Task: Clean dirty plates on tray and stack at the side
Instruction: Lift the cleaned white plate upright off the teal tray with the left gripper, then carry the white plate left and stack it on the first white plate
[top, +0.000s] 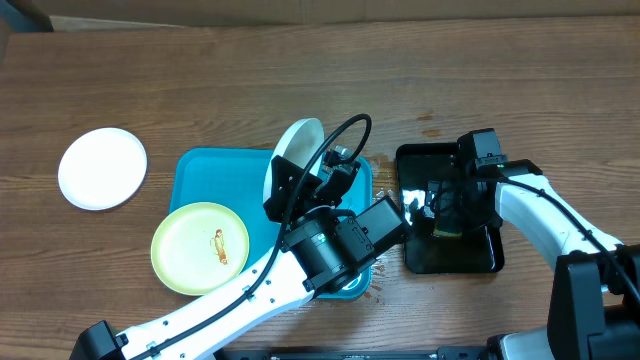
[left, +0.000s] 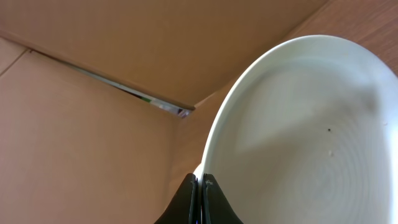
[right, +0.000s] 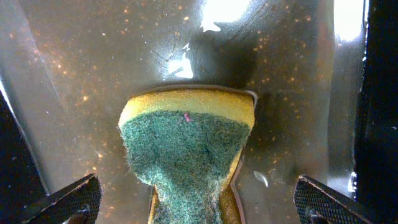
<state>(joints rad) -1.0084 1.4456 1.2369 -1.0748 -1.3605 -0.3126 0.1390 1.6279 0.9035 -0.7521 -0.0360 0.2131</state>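
Much of the cyan tray (top: 205, 172) is hidden: the left arm crosses its right half, but its left part, far rim and right edge show from overhead; the table (top: 200, 80) is brown wood. Above the tray's far rim, just right of its middle, a tilted white plate (top: 297, 148) stands nearly on edge, seen from overhead as a narrow oval whose long axis runs from the tray's middle out past its far rim; its lower rim is covered by the arm, so whether it touches the tray cannot be told. The left wrist view shows what overhead does not: the left gripper (left: 200, 190) clenched tight on that plate's rim, the plate's broad face with two tiny specks, its right side cut off, and a cardboard wall (left: 93, 124) behind. A pale yellow plate (top: 200, 248) lies flat over the tray's near left corner, a brown smear at its middle; a flat white plate (top: 102, 168) lies on the table, left of the tray and apart from it. Right of the tray sits a black tray (top: 415, 160); the right wrist view shows its wet, glossy floor and a sponge (right: 186, 146), green side up, yellow edge behind, its near end cut off; the right gripper (right: 196, 190) is released, fingers wide on either side, not touching it; overhead, the sponge is barely visible.
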